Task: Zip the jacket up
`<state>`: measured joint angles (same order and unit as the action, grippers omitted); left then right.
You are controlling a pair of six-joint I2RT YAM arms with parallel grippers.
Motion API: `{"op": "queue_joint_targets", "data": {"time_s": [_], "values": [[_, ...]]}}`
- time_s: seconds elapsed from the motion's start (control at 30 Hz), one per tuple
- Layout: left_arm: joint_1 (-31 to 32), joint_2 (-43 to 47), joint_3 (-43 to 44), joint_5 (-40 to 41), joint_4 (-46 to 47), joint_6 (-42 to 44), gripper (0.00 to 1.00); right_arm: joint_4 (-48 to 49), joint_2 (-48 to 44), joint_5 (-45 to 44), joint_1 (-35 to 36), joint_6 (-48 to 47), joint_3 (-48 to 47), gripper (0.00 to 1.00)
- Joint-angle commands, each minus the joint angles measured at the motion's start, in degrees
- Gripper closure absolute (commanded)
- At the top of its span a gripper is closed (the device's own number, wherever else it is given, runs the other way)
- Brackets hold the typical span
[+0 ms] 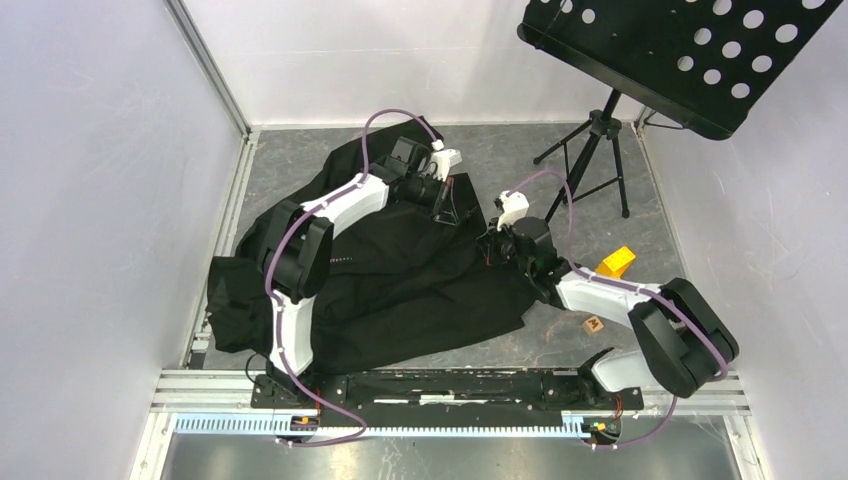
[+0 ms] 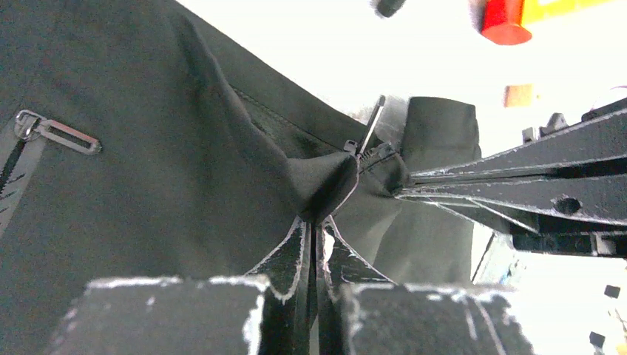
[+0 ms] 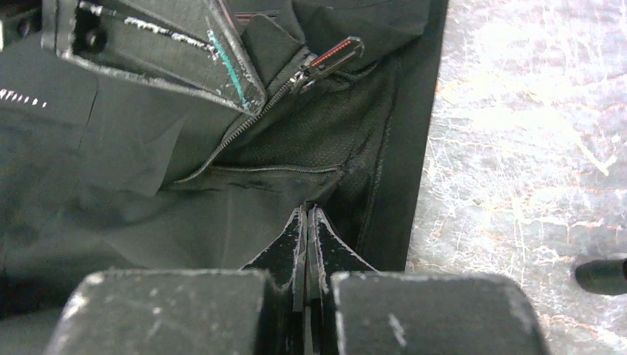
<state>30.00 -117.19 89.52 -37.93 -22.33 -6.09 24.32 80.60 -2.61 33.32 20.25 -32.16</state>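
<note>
The left gripper [image 2: 312,222] and right gripper [image 3: 307,214] pinch the jacket [image 1: 400,275] — matte creased cloth (mesh-lined) — beside its zipper [image 3: 251,122].

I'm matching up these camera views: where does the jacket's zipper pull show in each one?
Top external: not discernible; too small beside the left hand on the jacket.
Left wrist: zipper pull upper centre, above the left hand.
Right wrist: zipper pull top centre, right of the left hand.
Shared landmark: the left hand.
</note>
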Motion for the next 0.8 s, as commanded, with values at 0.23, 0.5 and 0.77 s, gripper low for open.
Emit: {"op": "queue_joint_targets", "data": {"time_s": [0.23, 0.5, 0.77], "values": [[-1.35, 1.64, -0.42, -4.60, 0.99, 1.73, 0.98, 8.54, -0.75, 9.47, -1.86, -1.53, 4.54, 1.00], [0.21, -3.90, -1.13, -0.31, 4.66, -13.12, 0.98, -3.43, 5.11, -1.31, -3.91, 15.98, 1.33, 0.87], [1.91, -4.39, -0.70, -0.39, 4.50, -13.69, 0.98, -9.64, 8.04, -4.12, -4.40, 18.24, -3.34, 0.63]]}}
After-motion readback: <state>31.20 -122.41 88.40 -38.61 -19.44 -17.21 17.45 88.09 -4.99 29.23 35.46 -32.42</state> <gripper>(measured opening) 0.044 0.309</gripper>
